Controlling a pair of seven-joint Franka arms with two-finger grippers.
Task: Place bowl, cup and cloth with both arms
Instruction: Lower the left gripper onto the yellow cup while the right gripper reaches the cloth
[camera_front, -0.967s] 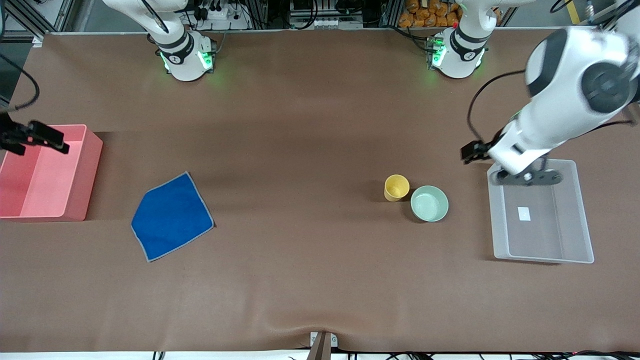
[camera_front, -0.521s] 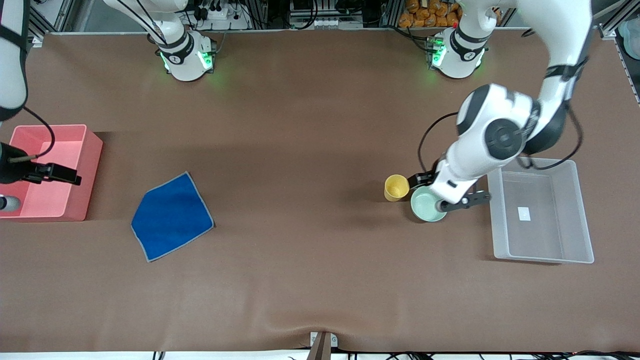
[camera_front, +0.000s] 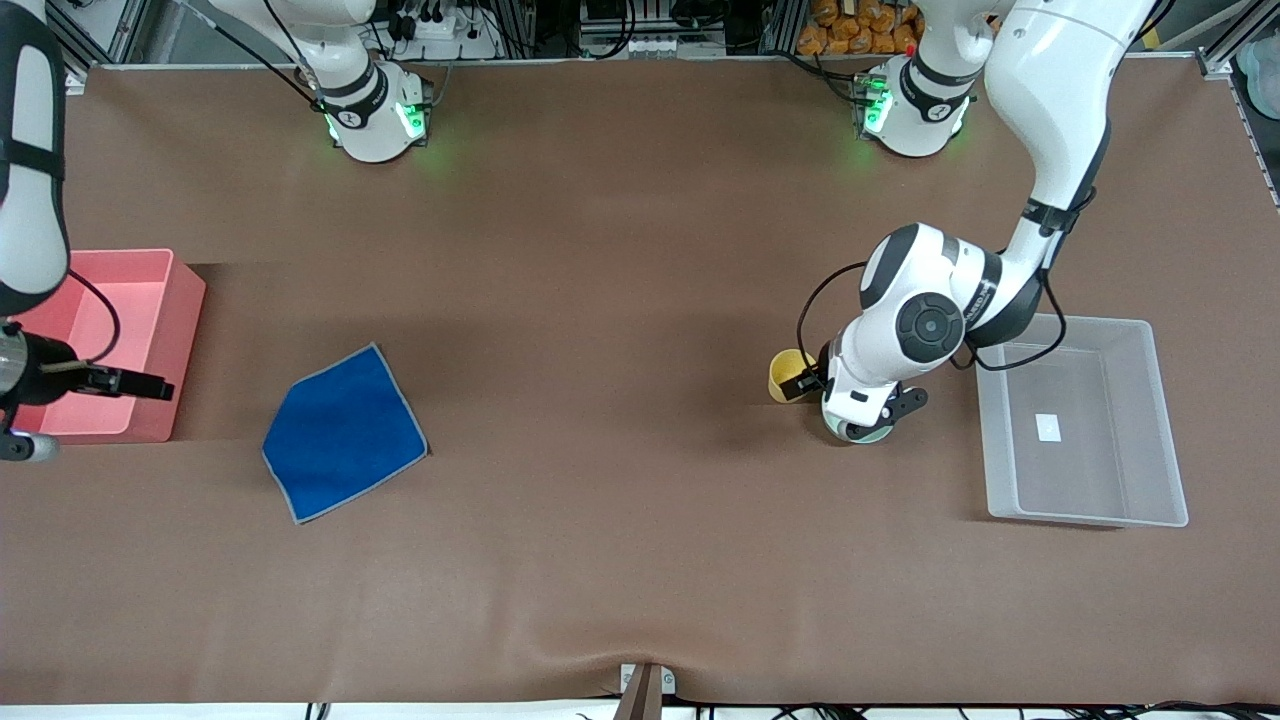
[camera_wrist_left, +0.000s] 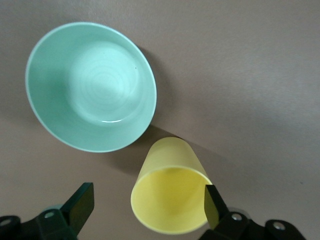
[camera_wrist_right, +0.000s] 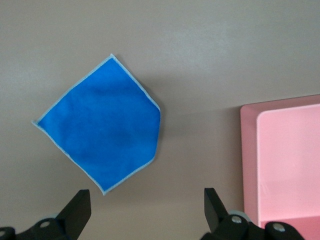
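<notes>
The yellow cup stands upright on the table, touching or nearly touching the mint-green bowl. My left arm hides most of the bowl in the front view. The left wrist view shows the bowl in full and most of the cup. My left gripper is open above the cup, which shows between its fingers, close to one fingertip. The blue cloth lies flat toward the right arm's end. My right gripper is open and empty, over the table between the cloth and the pink bin.
A pink bin stands at the right arm's end of the table. A clear plastic bin stands at the left arm's end, beside the bowl. The brown table is bare in the middle.
My left arm swung from over the clear bin to over the bowl and cup and came lower. My right gripper moved from over the pink bin toward the cloth.
</notes>
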